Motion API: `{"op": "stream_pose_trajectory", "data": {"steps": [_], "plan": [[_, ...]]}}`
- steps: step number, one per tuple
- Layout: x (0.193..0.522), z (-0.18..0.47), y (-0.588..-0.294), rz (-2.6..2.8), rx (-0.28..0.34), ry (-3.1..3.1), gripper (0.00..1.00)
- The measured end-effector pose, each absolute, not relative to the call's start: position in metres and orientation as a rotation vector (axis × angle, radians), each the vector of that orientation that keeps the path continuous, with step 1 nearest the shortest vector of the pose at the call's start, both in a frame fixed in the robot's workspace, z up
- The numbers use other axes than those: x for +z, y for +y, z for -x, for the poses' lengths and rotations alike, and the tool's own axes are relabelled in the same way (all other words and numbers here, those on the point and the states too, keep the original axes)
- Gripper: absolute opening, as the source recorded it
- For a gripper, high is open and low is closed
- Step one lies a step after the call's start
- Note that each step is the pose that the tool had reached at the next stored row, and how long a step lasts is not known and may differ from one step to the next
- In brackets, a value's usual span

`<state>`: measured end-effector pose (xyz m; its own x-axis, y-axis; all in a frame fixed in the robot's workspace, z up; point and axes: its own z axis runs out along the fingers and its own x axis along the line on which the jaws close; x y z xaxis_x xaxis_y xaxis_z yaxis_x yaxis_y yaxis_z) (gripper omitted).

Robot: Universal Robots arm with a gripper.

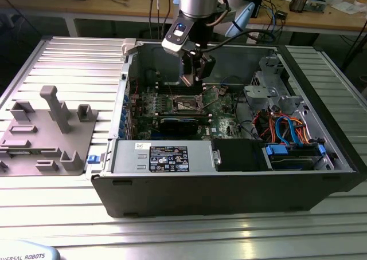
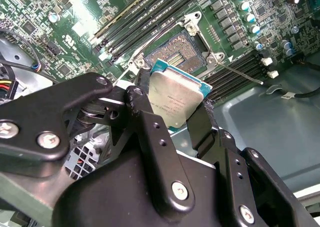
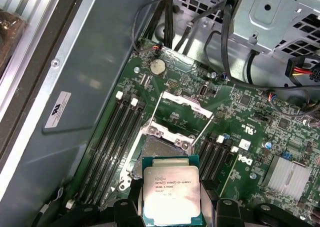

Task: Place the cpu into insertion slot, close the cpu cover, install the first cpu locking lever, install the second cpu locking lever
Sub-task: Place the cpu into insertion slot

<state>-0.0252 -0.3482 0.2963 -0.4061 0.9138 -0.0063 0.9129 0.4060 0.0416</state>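
Observation:
My gripper (image 1: 192, 77) hangs inside the open computer case, shut on the cpu (image 2: 177, 98), a flat square chip with a dull silver top and a green edge. In both wrist views the black fingers (image 2: 150, 132) clamp two opposite sides of the cpu (image 3: 170, 194). The chip is held tilted a little above the insertion slot (image 3: 159, 152), whose dark centre (image 2: 177, 49) lies bare. The cpu cover (image 3: 186, 103) is swung open beyond the socket. Thin wire locking levers (image 2: 240, 72) stand released beside it.
Long memory slots (image 3: 115, 142) flank the socket on both sides. A silver-grey power supply (image 1: 172, 157) lines the case's near wall. A drive cage with blue and orange cables (image 1: 287, 128) sits at the exterior view's right. A grey fixture tray (image 1: 46, 134) lies outside the case.

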Motion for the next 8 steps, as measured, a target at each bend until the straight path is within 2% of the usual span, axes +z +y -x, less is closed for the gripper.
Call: {"op": "stream_pose_trajectory", "data": {"steps": [8], "plan": [[0.2958,0.0252,-0.3482,-1.719,0.049,2.595,0.54]]}}
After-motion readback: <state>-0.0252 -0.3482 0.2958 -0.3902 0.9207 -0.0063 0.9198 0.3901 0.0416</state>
